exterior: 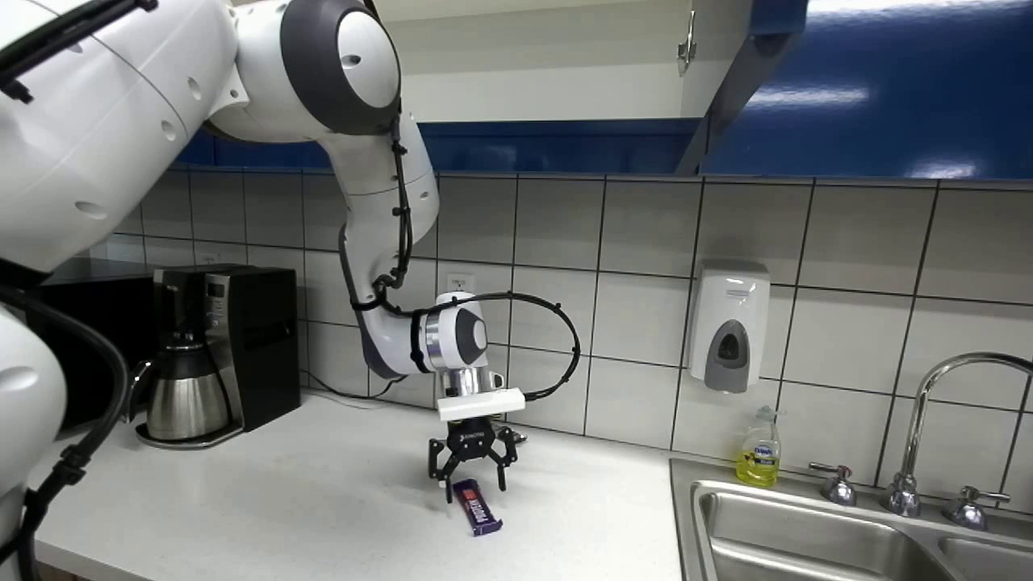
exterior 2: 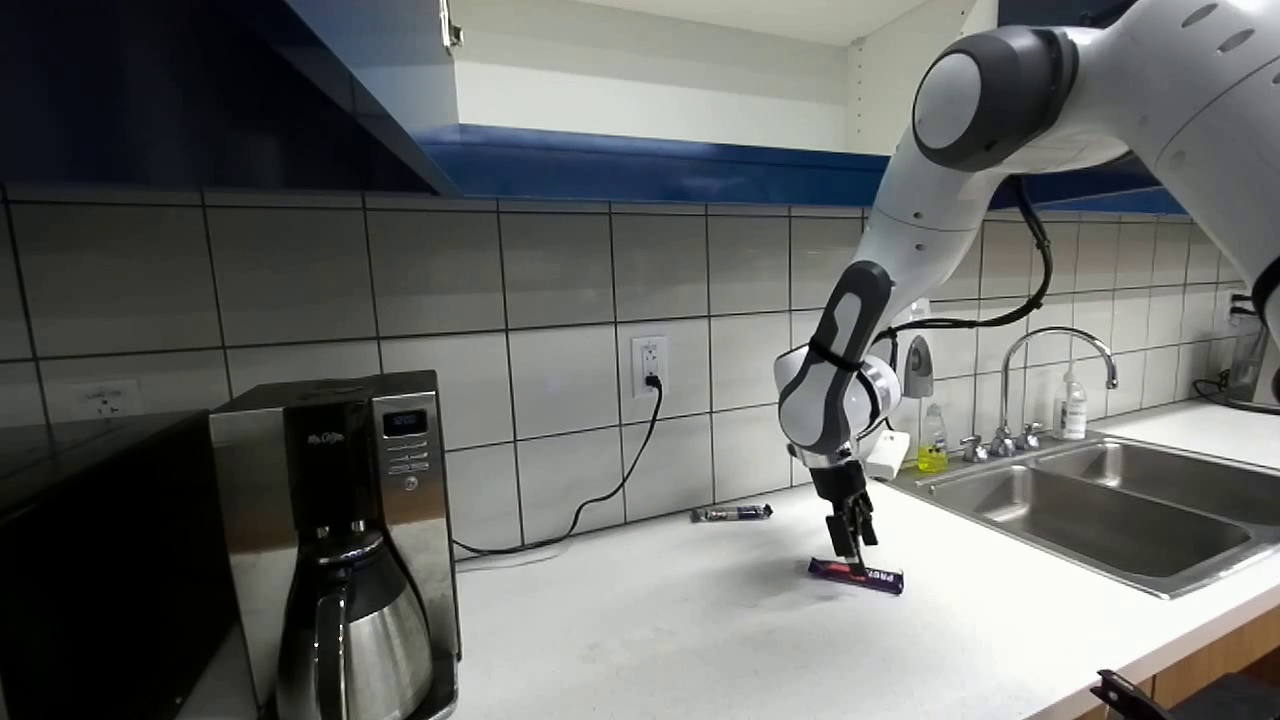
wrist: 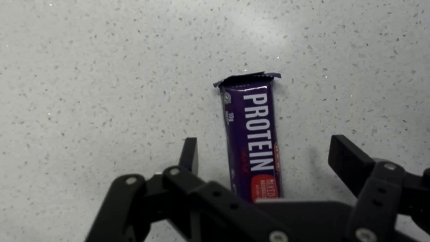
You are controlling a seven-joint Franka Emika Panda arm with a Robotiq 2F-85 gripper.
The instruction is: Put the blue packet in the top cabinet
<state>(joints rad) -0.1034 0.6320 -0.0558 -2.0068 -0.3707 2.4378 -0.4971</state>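
The blue packet, a dark blue-purple bar with white PROTEIN lettering and a red patch, lies flat on the white counter; it shows in both exterior views (exterior: 479, 512) (exterior 2: 886, 580) and in the wrist view (wrist: 248, 134). My gripper (exterior: 475, 486) is open and empty, pointing down just above the packet; it also shows in an exterior view (exterior 2: 856, 558). In the wrist view its fingers (wrist: 263, 151) stand apart on either side of the packet, whose near end is hidden. The top cabinet (exterior: 549, 89) is open, with pale interior and glossy blue doors, also in an exterior view (exterior 2: 650, 85).
A thin dark wrapped bar (exterior 2: 733, 513) lies near the tiled wall. A coffee maker (exterior: 266, 347) stands at one end of the counter. The sink (exterior: 686, 516), faucet (exterior: 920, 420), yellow soap bottle (exterior: 759, 456) and wall dispenser (exterior: 730, 323) are at the other side.
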